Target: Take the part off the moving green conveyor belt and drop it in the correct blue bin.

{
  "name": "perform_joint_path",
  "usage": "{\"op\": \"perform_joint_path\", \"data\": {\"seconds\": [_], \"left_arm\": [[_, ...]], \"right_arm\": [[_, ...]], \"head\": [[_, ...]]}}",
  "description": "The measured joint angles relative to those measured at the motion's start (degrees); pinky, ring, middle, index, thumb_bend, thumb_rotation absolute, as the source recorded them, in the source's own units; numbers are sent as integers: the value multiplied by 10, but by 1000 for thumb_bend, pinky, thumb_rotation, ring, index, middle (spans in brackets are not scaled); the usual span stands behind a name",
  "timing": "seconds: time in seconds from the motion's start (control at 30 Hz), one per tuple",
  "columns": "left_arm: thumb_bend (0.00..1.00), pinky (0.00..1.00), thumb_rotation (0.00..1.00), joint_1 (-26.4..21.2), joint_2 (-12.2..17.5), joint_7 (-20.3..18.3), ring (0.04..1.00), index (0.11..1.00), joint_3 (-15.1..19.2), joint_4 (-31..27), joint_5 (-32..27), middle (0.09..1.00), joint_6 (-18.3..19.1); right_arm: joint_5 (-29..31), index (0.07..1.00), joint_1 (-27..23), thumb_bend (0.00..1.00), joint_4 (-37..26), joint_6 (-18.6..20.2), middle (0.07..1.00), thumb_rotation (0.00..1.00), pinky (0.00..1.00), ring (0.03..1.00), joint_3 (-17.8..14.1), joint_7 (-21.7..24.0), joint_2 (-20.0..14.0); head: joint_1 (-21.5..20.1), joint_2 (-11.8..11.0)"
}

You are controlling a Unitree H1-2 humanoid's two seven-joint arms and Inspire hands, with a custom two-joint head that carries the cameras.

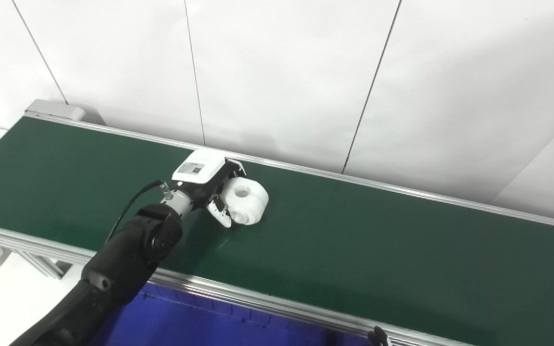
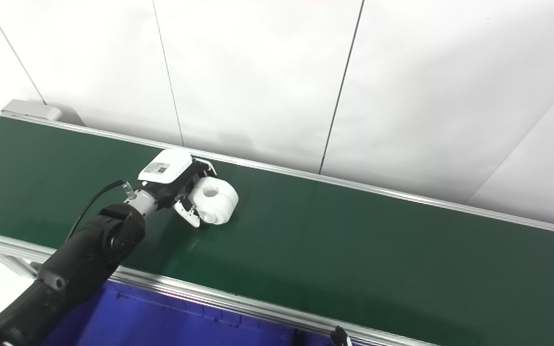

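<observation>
The left hand [image 1: 212, 187] is curled around the white part [image 1: 245, 199] on the green belt [image 1: 354, 240], nothing lifted yet; the blue bin [image 1: 200, 322] waits at six o'clock.

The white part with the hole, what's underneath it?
The white part sits on the green belt, with the left hand around it. The belt directly under it is hidden, and the hole shows nothing inside.
</observation>
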Motion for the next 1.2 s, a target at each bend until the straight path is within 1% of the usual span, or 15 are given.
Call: {"op": "perform_joint_path", "data": {"seconds": [0.03,0.07,0.17,0.23,0.27,0.37,0.43,0.57,0.67,0.73,0.8,0.87,0.93,1.07,1.2], "left_arm": [[518,232,0,7,0,-3,316,519,5,-27,-5,425,1],[518,227,0,13,1,-9,310,520,9,-49,-9,424,2],[519,300,0,32,8,-24,383,516,17,-119,-17,449,0],[519,318,0,53,14,-40,401,514,28,-163,-23,458,3],[519,271,0,68,18,-51,351,518,34,-192,-23,453,6],[520,248,0,110,22,-79,328,513,50,-266,-33,461,18],[520,307,0,139,22,-90,366,505,58,-301,-35,473,22],[518,333,0,220,19,-121,373,520,59,-365,-35,458,28],[518,359,0,267,4,-136,393,521,61,-388,-28,452,34],[519,387,0,294,-9,-145,418,511,61,-407,-18,465,39],[520,414,0,313,-19,-157,448,498,61,-419,-4,482,42],[518,378,0,332,-25,-169,407,513,60,-423,8,455,43],[518,394,0,351,-27,-176,414,512,59,-427,18,464,42],[519,397,0,400,-32,-172,415,507,52,-425,38,471,24],[520,396,0,447,-32,-133,428,496,52,-388,58,483,-15]], "right_arm": [[-1,991,0,930,-2,0,957,1000,955,929,-1,1,1],[-2,992,0,931,-5,0,957,1000,957,932,-3,2,1],[-4,995,2,935,-17,0,961,1000,953,930,-8,11,2],[-3,997,5,937,-27,0,962,1000,944,924,-10,13,2],[-2,999,6,946,-32,0,964,1000,942,922,-11,15,3],[0,1000,9,963,-42,0,964,1000,954,919,-15,22,5],[0,1000,9,984,-49,0,961,1000,959,913,-17,25,6],[1,1000,12,997,-64,5,962,1000,971,916,-25,34,7],[2,1000,14,972,-79,9,960,1000,996,919,-31,36,7],[3,1000,14,957,-90,17,961,1000,999,919,-35,38,7],[3,1000,14,936,-96,22,960,1000,1000,919,-39,45,6],[4,1000,17,914,-106,25,962,1000,1000,924,-40,51,5],[7,1000,20,867,-113,29,964,1000,1000,923,-42,57,4],[15,1000,29,834,-121,29,961,1000,1000,920,-47,62,-2],[25,1000,30,833,-125,31,955,1000,1000,915,-54,75,-10]], "head": [[0,0],[4,12],[10,24],[16,43],[16,43],[28,63],[28,63],[54,96],[65,108],[88,125],[93,128],[105,136],[116,143],[131,156],[135,166]]}}
